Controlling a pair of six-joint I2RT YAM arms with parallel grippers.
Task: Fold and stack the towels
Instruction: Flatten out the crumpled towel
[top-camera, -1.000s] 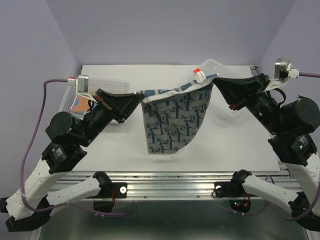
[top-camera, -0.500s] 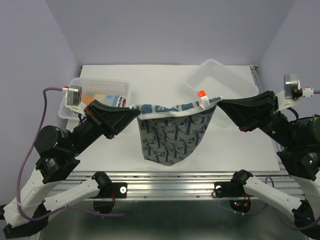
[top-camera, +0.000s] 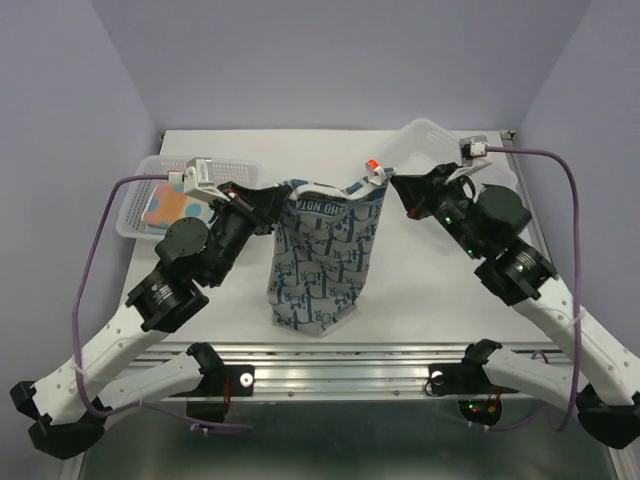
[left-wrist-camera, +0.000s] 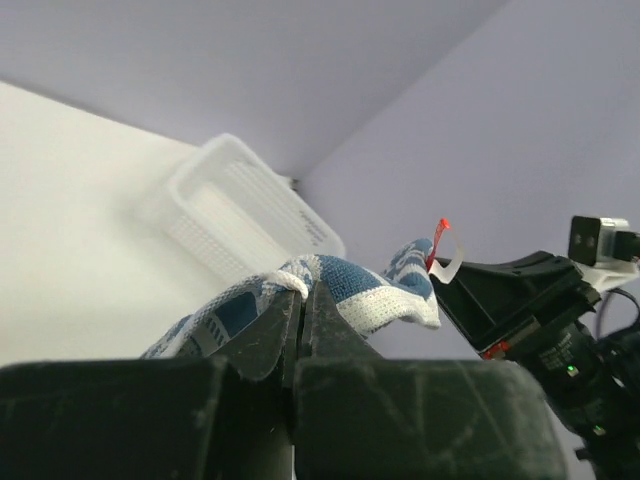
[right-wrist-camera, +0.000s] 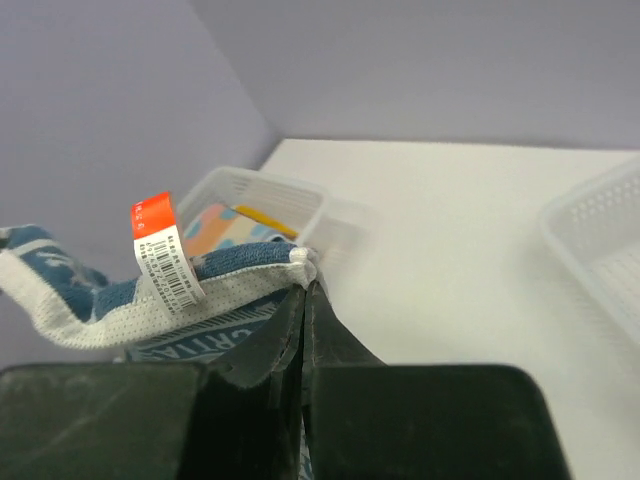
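Above table (top-camera: 480, 290), woven blue-white towel (top-camera: 320, 260) hangs, clamped by left end effector (top-camera: 282, 203), right end effector (top-camera: 392, 186).

place: robot lab test cell | evidence: plain lilac walls (top-camera: 330, 60) enclosing white bench (top-camera: 450, 290); two robot arms (top-camera: 160, 290) bolted to aluminium rail (top-camera: 340, 365)

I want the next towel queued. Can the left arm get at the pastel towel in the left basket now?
Probably not yet: the left gripper is shut on a corner of the blue-white towel. The pastel towel lies uncovered in the white basket beside that arm.
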